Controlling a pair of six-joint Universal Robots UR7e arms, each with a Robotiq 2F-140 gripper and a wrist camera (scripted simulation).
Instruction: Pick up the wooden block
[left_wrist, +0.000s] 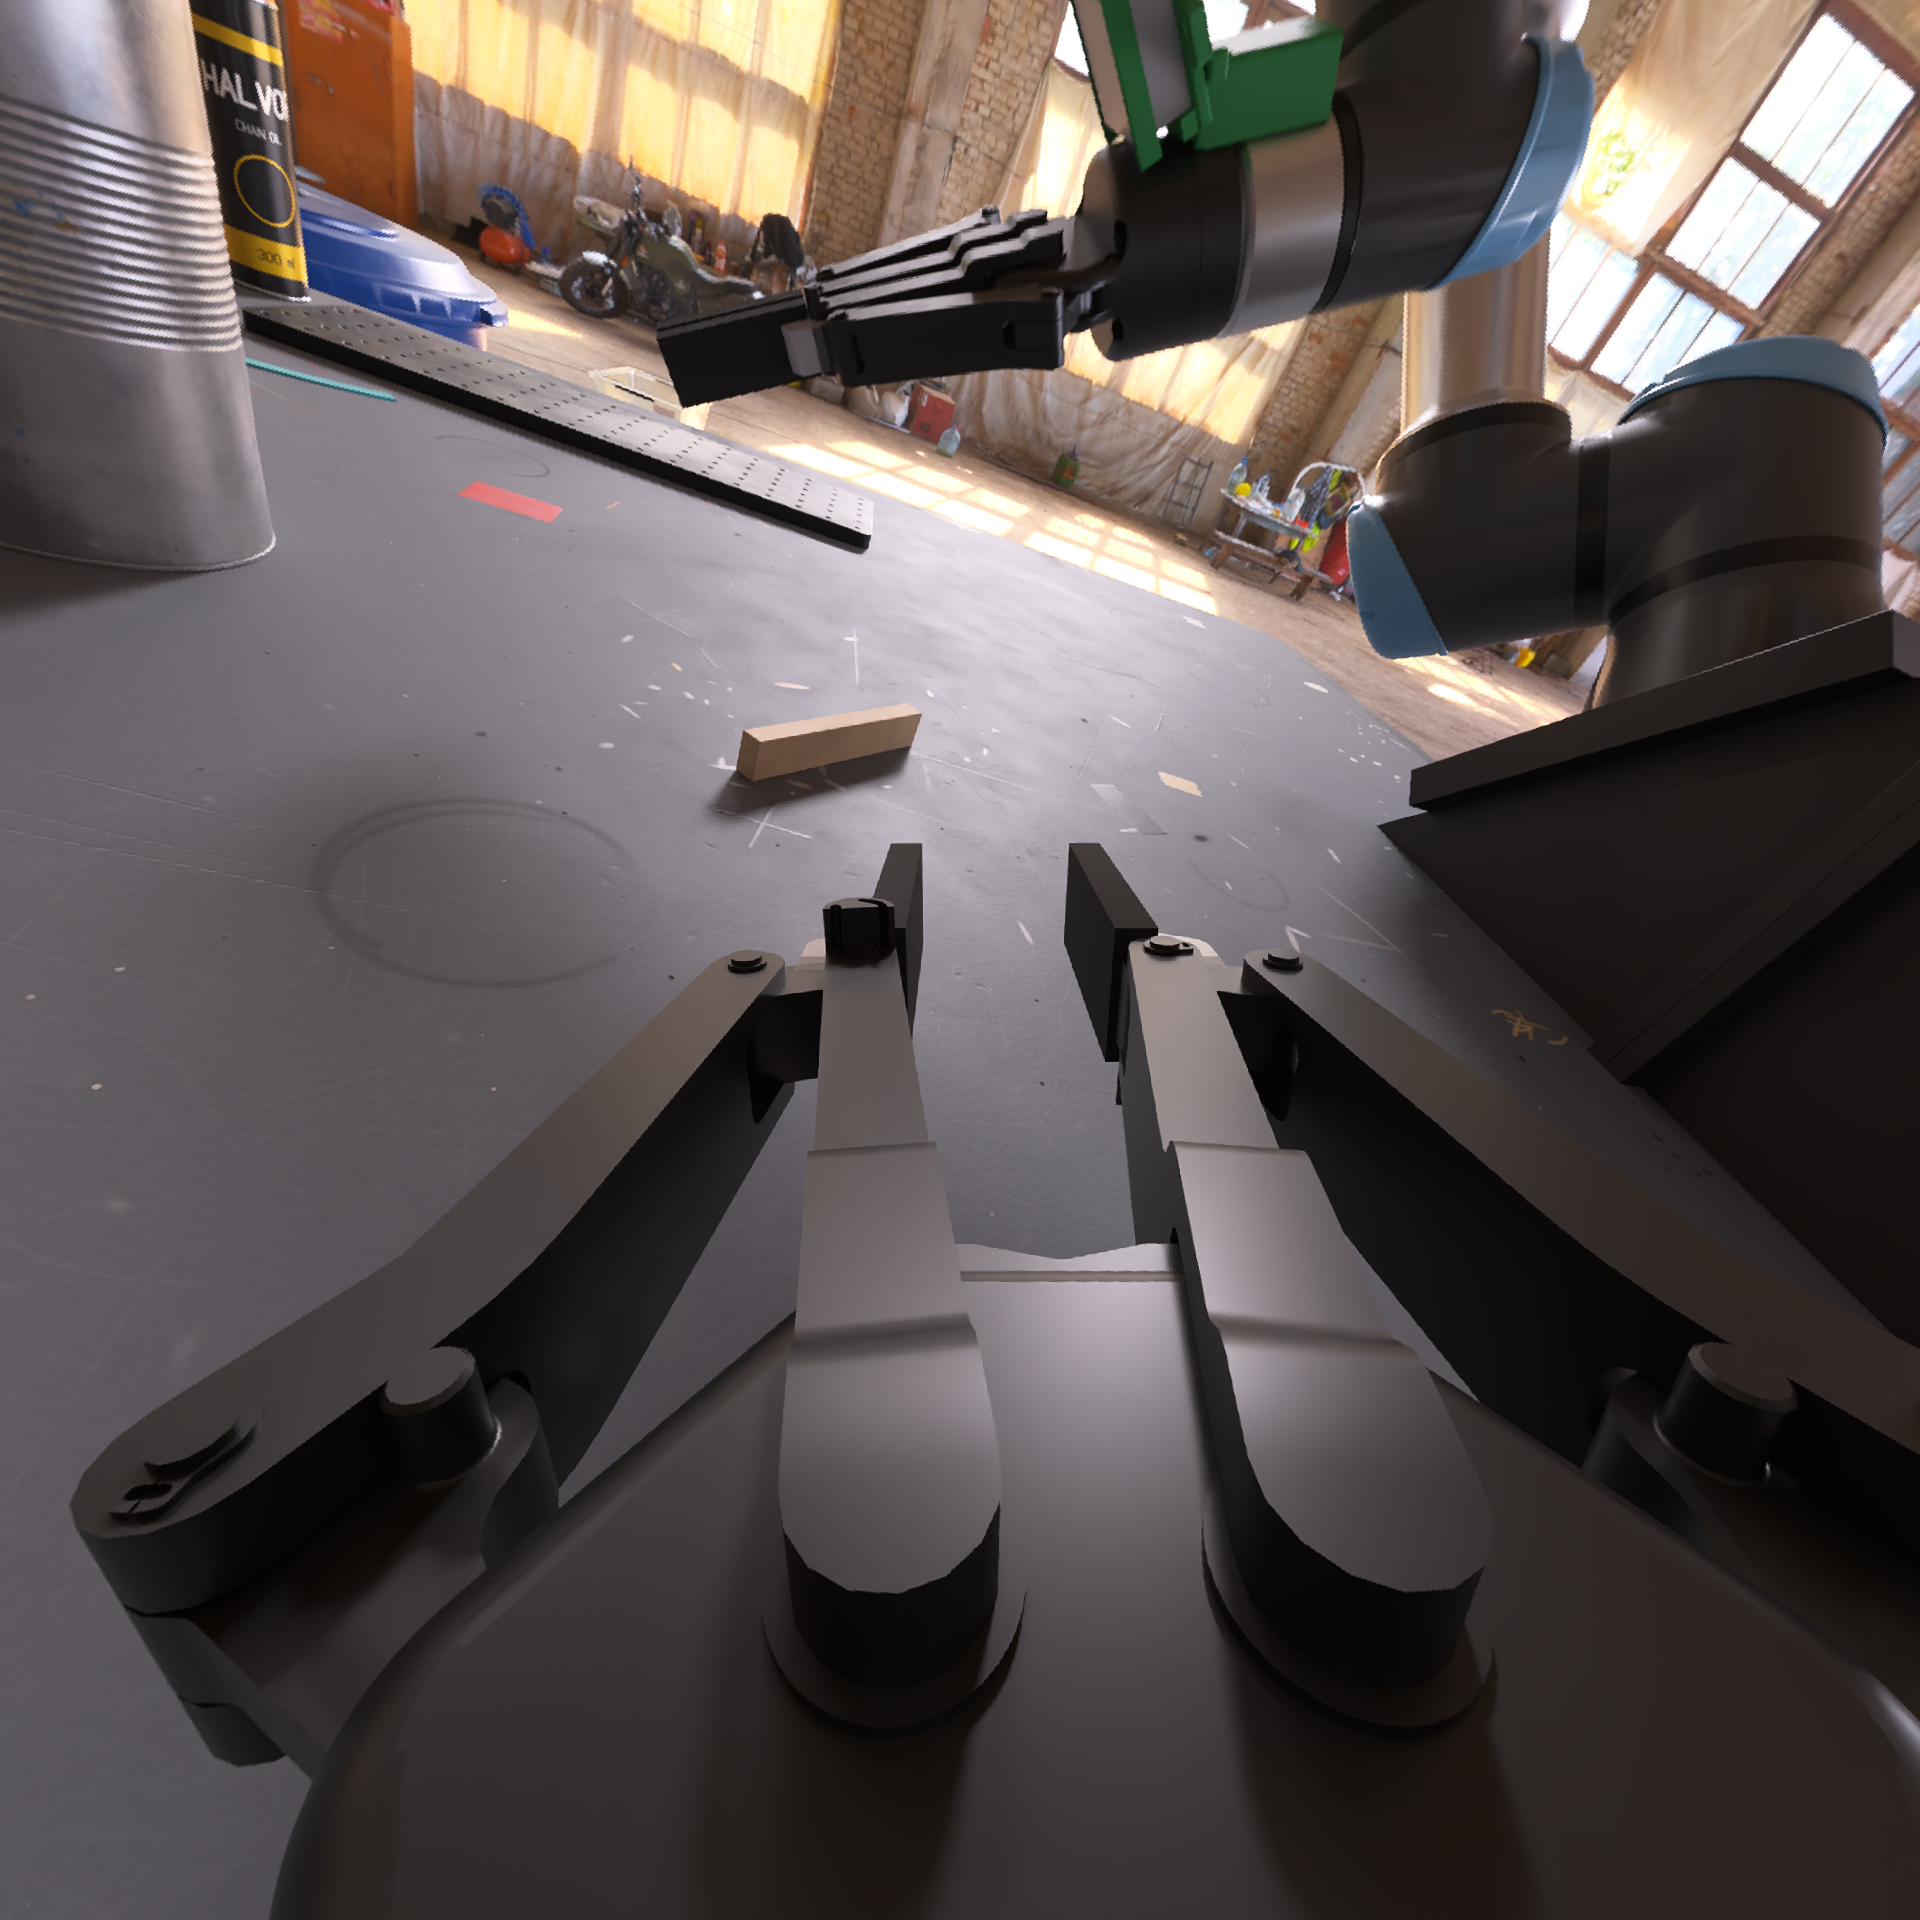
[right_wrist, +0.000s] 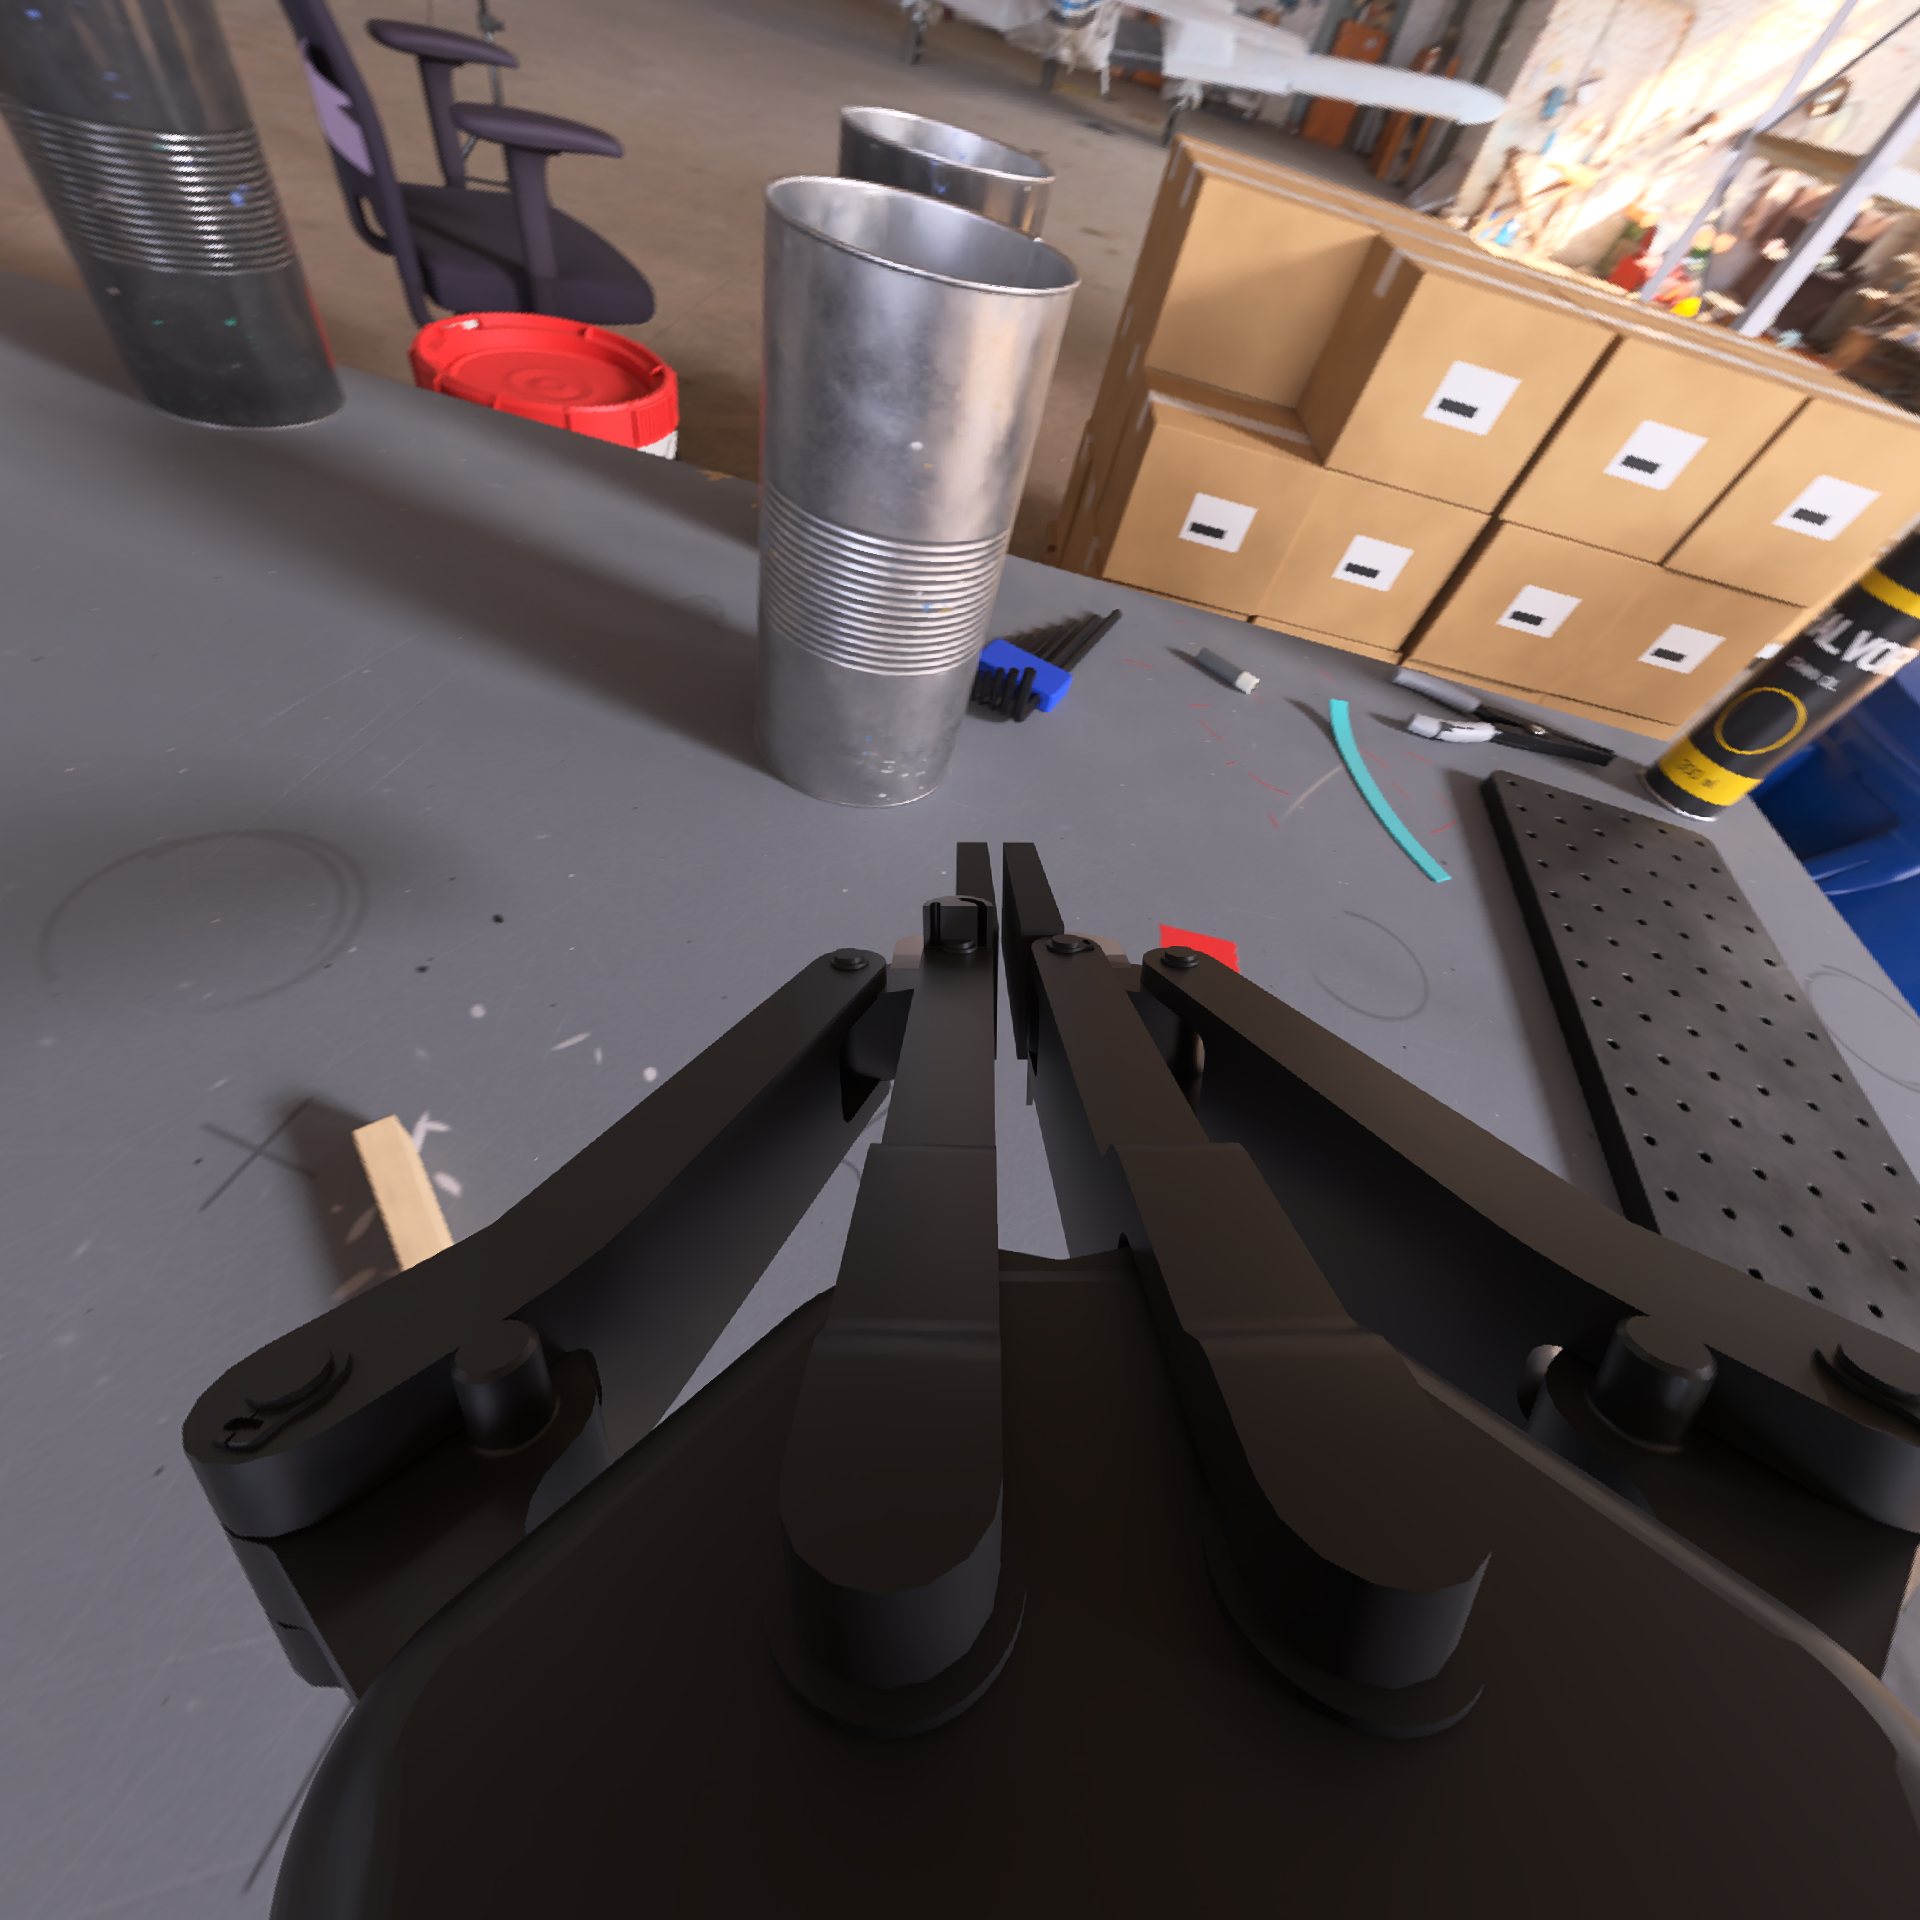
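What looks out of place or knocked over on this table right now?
Nothing stands out. The block lies flat on the table, untouched; the tin stands upright. The left gripper is open and empty, the right gripper shut.

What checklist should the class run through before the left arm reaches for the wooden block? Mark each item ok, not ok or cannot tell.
1. Wooden block lies flat and free on the table: ok.
2. Left gripper is open: ok.
3. Opening is wide enough for the block: cannot tell.
4. Path from the left gripper to the block is unobstructed: ok.
5. Right gripper, shut and empty, hangs clear above the table: ok.
6. Metal can stands away from the block: ok.
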